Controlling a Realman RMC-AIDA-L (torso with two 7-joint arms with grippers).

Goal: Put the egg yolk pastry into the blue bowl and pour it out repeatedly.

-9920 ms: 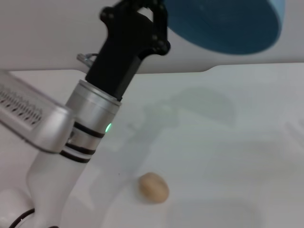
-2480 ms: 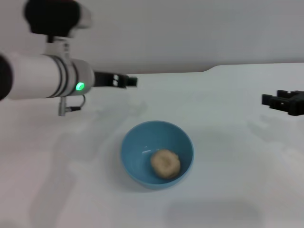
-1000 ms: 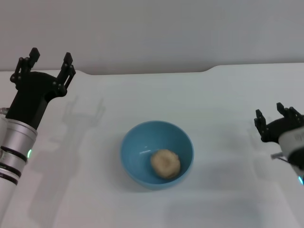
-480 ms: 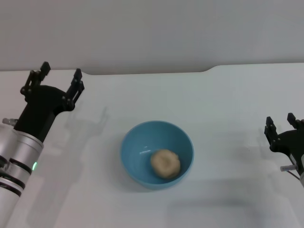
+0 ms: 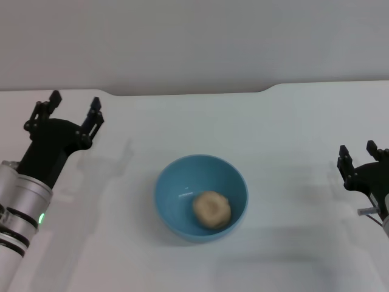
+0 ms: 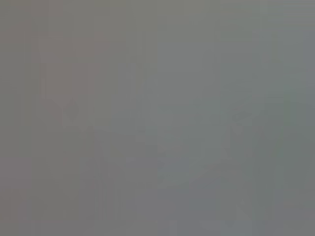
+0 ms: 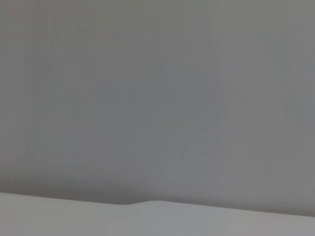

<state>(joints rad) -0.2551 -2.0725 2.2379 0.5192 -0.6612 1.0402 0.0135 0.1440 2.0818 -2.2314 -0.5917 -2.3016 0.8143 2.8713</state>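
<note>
The black left hand (image 5: 74, 109) is held over the white desk (image 5: 292, 121), its fingers spread apart and nothing gripped. Well to the right of it, nearer the robot, the round, glossy light-blue bowl (image 5: 176, 210) is seen standing upright on the desk. The small tan-beige egg yolk pastry (image 5: 211, 209) is seen lying inside the bowl, toward the side facing the right hand (image 5: 358, 157). That black right hand is held well apart from the bowl, its fingers parted and empty.
</note>
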